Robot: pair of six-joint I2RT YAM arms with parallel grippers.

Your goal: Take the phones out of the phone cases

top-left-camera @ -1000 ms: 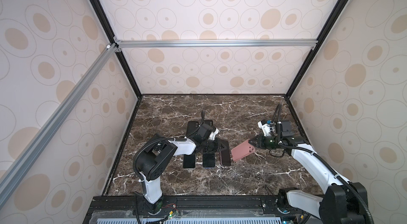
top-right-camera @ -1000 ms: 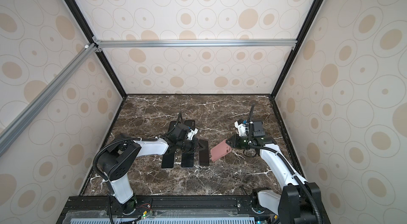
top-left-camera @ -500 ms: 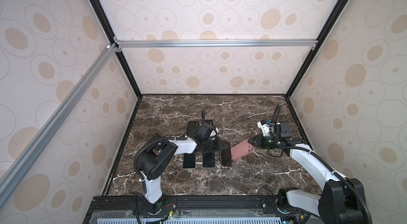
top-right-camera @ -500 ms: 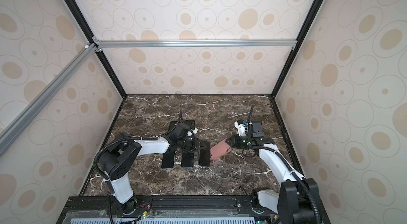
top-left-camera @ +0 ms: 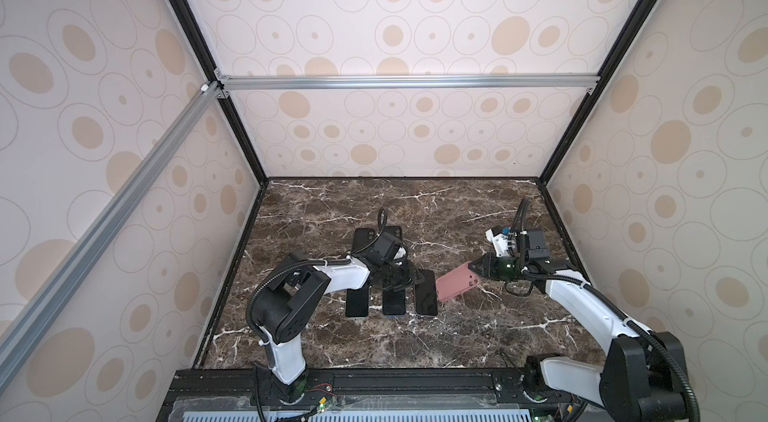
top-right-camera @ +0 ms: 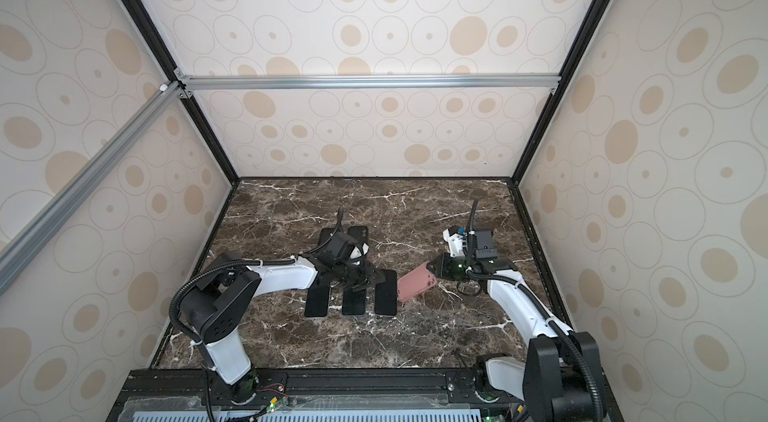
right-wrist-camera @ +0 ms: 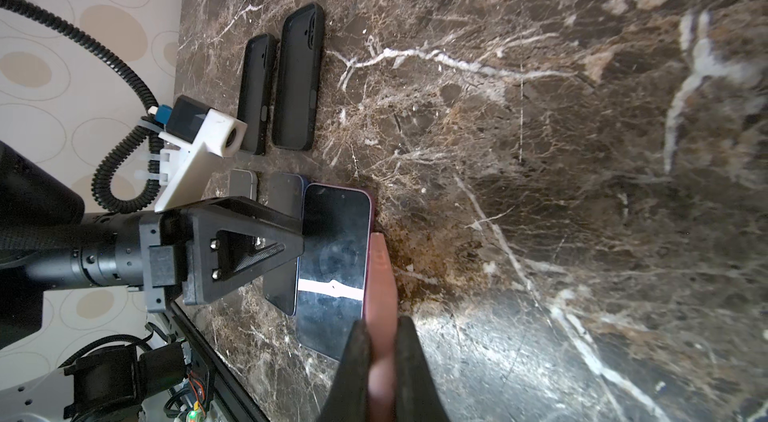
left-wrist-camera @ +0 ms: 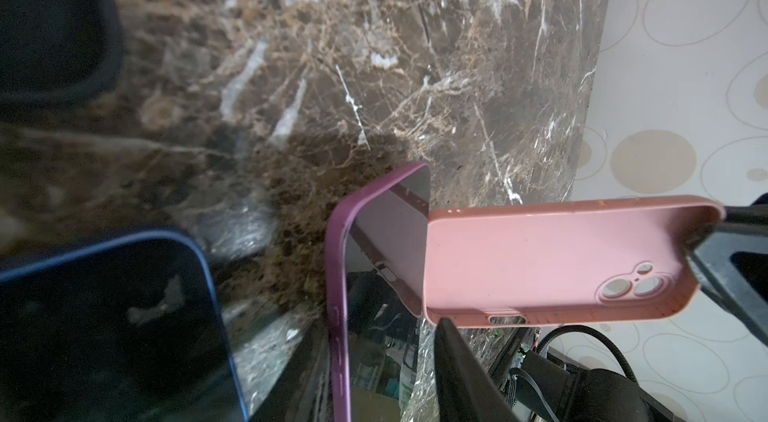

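Observation:
The phone (top-left-camera: 427, 295) (top-right-camera: 385, 293), dark-screened with a purple rim, lies flat on the marble, rightmost in a row of three. It also shows in the wrist views (left-wrist-camera: 382, 233) (right-wrist-camera: 336, 254). The pink phone case (top-left-camera: 455, 289) (top-right-camera: 415, 285) (left-wrist-camera: 540, 262) hangs empty and tilted just right of the phone. My right gripper (top-left-camera: 478, 270) (right-wrist-camera: 382, 357) is shut on the case's camera end. My left gripper (top-left-camera: 405, 276) (right-wrist-camera: 301, 231) hovers open over the far ends of the phones, holding nothing. One of its fingers (left-wrist-camera: 457, 366) stands beside the phone.
Two more phones (top-left-camera: 394, 301) (top-left-camera: 357, 303) lie left of the purple one. Two black cases (right-wrist-camera: 299, 75) (right-wrist-camera: 255, 92) lie side by side behind the row. Patterned walls close the floor in on three sides.
My left gripper's jaws have opened and let go of the phone, which now lies flat. The right gripper with the pink case has barely moved.

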